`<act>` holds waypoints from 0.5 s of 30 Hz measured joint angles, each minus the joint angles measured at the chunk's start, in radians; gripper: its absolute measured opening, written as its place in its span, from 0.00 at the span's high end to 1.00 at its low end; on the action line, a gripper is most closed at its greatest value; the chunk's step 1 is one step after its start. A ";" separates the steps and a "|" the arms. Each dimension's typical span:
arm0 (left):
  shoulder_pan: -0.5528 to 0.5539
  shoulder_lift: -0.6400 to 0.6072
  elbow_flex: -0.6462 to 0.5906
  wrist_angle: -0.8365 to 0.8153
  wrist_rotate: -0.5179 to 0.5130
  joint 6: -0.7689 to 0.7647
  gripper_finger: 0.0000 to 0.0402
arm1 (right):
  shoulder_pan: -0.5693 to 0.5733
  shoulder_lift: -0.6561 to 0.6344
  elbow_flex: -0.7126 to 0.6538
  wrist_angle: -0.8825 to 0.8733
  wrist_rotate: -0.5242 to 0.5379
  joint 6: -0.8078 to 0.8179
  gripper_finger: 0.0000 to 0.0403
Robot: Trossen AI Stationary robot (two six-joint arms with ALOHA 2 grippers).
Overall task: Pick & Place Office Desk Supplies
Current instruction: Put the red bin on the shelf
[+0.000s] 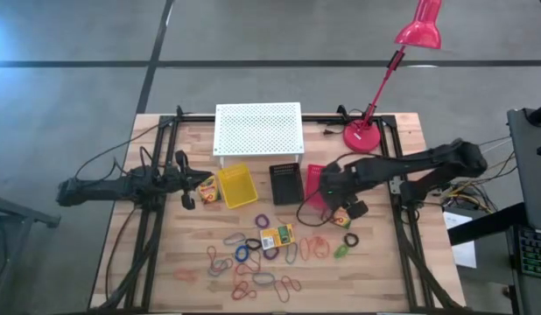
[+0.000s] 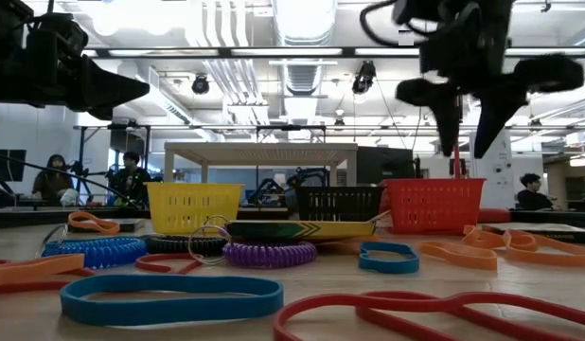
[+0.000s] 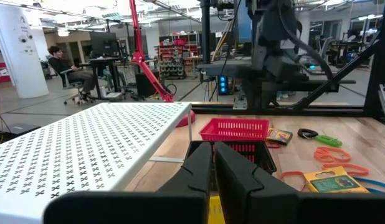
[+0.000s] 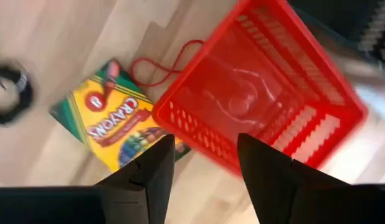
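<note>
Thin elastic loops (image 1: 253, 262) in red, orange, blue, purple, green and black lie scattered flat on the table's near half. One yellow-green crayon box (image 1: 277, 236) lies flat among them. A second box (image 1: 207, 190) lies by the yellow basket (image 1: 236, 185), just in front of my shut left gripper (image 1: 193, 185), which hangs raised (image 2: 141, 90) and holds nothing. A third box (image 4: 111, 121) lies beside the red basket (image 4: 261, 93). My right gripper (image 4: 205, 168) is open and points down above that basket's near rim (image 2: 468, 133). A thin red loop (image 4: 161, 68) lies on the table against the basket.
A white perforated shelf (image 1: 257, 129) stands at the far middle, and a black basket (image 1: 286, 183) sits between the yellow and red ones. The red desk lamp (image 1: 367, 131) has its base at the far right. Black frame rails run along both table sides. People sit in the room beyond.
</note>
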State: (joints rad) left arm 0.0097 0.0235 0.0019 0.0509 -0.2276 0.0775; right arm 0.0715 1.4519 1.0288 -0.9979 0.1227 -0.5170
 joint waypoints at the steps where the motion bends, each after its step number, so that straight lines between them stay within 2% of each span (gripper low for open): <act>1: 0.000 0.000 0.000 0.000 0.000 0.000 0.94 | 0.000 0.026 0.009 -0.002 0.025 -0.034 0.58; 7: 0.000 0.000 0.000 0.000 0.000 0.000 0.94 | -0.001 0.152 0.055 -0.065 0.195 -0.179 0.61; 15: 0.000 0.000 0.000 0.000 0.000 0.000 0.94 | -0.002 0.201 0.111 -0.164 0.189 -0.209 0.64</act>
State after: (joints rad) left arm 0.0097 0.0235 0.0017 0.0508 -0.2276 0.0775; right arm 0.0700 1.6534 1.1400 -1.1617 0.3115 -0.7256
